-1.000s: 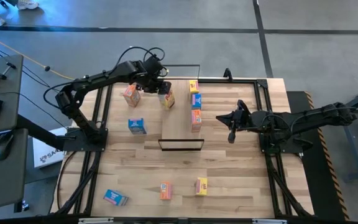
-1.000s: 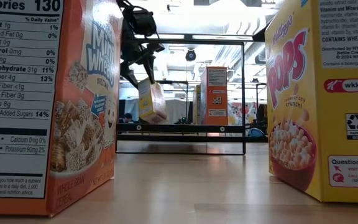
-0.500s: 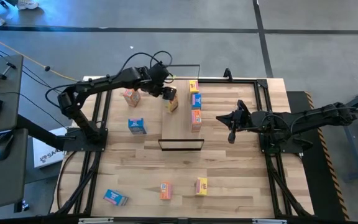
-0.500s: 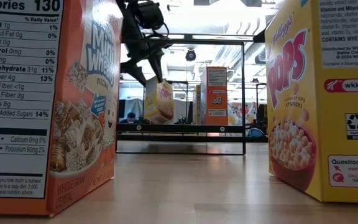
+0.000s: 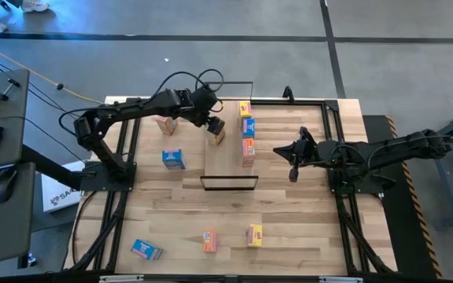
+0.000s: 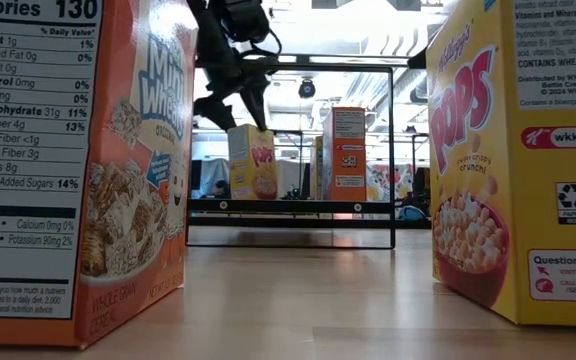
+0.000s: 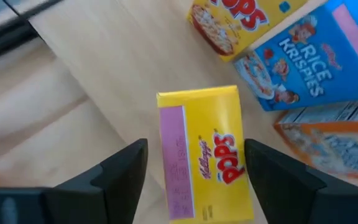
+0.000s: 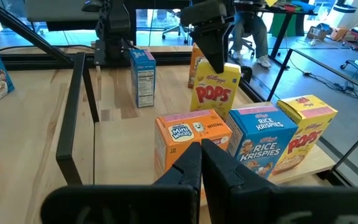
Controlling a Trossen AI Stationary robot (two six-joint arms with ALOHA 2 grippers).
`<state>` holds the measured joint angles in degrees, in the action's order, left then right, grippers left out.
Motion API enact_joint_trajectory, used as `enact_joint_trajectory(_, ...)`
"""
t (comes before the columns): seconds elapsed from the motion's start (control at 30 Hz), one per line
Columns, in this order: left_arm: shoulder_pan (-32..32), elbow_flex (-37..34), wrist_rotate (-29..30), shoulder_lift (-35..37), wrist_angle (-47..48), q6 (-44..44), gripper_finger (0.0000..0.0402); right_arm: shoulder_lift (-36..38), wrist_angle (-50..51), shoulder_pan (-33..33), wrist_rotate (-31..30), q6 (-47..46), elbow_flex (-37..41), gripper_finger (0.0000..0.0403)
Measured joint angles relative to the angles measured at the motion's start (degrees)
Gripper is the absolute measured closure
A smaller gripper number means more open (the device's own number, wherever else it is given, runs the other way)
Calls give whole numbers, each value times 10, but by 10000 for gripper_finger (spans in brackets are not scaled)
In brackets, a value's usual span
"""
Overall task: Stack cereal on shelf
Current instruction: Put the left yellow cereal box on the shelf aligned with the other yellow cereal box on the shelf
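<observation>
Shelf (image 5: pixel 228 161) holds four cereal boxes; left gripper (image 5: pixel 213 123) open.

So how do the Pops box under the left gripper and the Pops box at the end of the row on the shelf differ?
The Pops box under the left gripper stands alone on the shelf; the row's Pops box stands in line beside the Rice Krispies box. The left gripper hovers over the first with fingers spread; nothing is near the second. Both are upright yellow Pops boxes on the shelf.

Yellow cereal box (image 7: pixel 207 152) on the shelf (image 7: pixel 104 93) reads "Kellogg's POPS." Blue box (image 8: pixel 258 140) reads "RICE KRISPIES." Orange box (image 8: pixel 190 140) reads "Mini Wheats." Orange box (image 6: pixel 68 160) at the table's near edge shows "Calories 130."
</observation>
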<state>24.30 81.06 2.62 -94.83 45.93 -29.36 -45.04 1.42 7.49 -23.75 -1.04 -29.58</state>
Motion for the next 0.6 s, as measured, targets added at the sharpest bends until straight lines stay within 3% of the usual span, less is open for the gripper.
enact_joint_trajectory(0.27,-2,0,10,84,10,113,143,0,3,0,0,-2,0,403)
enact_joint_trajectory(0.6,-47,1,-4,138,80,120,156,0,3,0,0,0,0,403)
